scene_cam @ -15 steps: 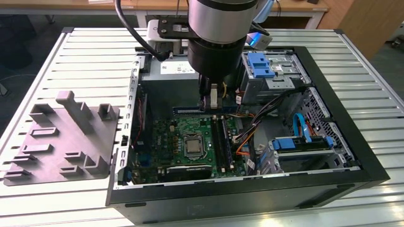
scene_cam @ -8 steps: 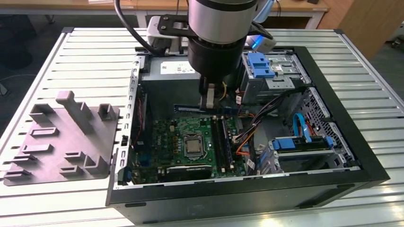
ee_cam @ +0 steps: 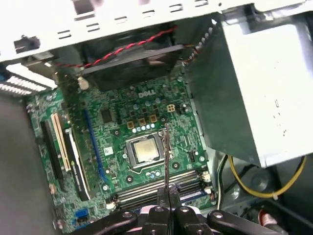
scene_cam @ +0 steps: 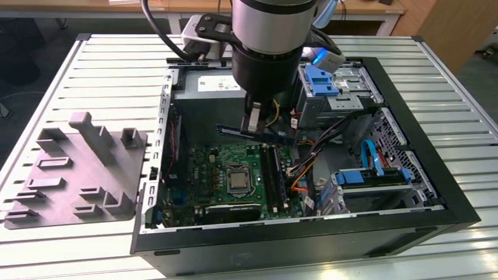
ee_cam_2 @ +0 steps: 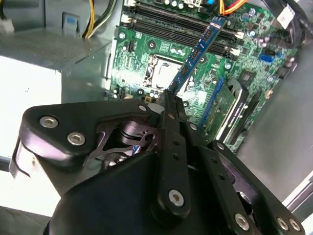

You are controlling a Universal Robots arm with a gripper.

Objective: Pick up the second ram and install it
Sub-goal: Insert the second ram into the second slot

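Note:
My gripper (scene_cam: 253, 129) is shut on the second ram (scene_cam: 260, 135), a thin bluish stick held roughly level inside the open computer case. The stick hangs above the green motherboard (scene_cam: 210, 169), between the grey power-supply box (scene_cam: 206, 87) and the black memory slots (scene_cam: 272, 172). In the exterior view it lies crosswise to those slots. In the second wrist view the ram (ee_cam_2: 198, 49) sticks out past my gripper (ee_cam_2: 168, 95) over the CPU socket (ee_cam_2: 164, 68). The first wrist view shows the ram (ee_cam: 166, 156) edge-on above my gripper (ee_cam: 168, 196), with the slots (ee_cam: 156, 188) beneath.
A grey moulded fixture (scene_cam: 78, 169) lies on the slatted table at the exterior view's left. Blue drive caddies (scene_cam: 319, 79), a blue ribbon cable (scene_cam: 372, 156) and orange cables (scene_cam: 300, 178) crowd the case's right side. The case walls (scene_cam: 311, 239) ring the motherboard.

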